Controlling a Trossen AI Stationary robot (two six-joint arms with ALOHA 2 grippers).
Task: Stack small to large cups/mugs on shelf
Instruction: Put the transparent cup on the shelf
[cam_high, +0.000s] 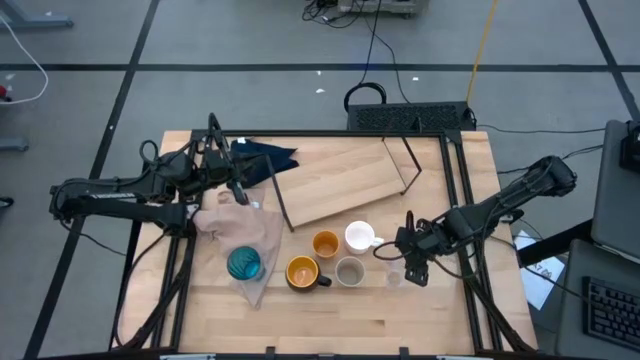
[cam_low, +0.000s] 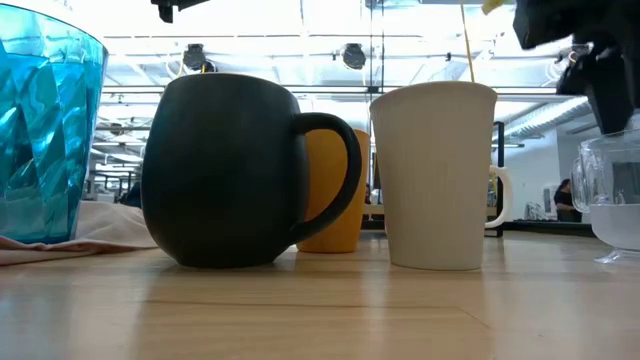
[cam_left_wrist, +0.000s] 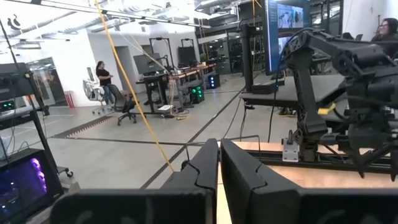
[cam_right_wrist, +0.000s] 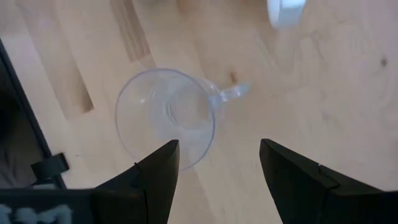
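The six cups stand around the table's middle. They are the teal tumbler (cam_high: 243, 263) on the pinkish cloth, the dark mug with orange inside (cam_high: 302, 272), the small orange cup (cam_high: 325, 243), the white handled mug (cam_high: 359, 237), the grey-beige cup (cam_high: 349, 271) and the clear cup (cam_high: 393, 275). The shelf (cam_high: 345, 180) lies flat toward the far side. My right gripper (cam_right_wrist: 217, 149) hangs open just over the clear cup (cam_right_wrist: 166, 118), pointing down, with one finger over its rim and the other beside its handle (cam_right_wrist: 235, 92). My left gripper (cam_left_wrist: 219, 168) is shut high above the dark blue cloth.
A dark blue cloth (cam_high: 262, 158) lies at the shelf's left end and a pinkish-beige cloth (cam_high: 240, 225) spreads under the tumbler. Bare tabletop (cam_high: 340, 320) runs along the near edge. The shelf's black rod frames (cam_high: 405, 160) stand up at its ends. People are in the room beyond.
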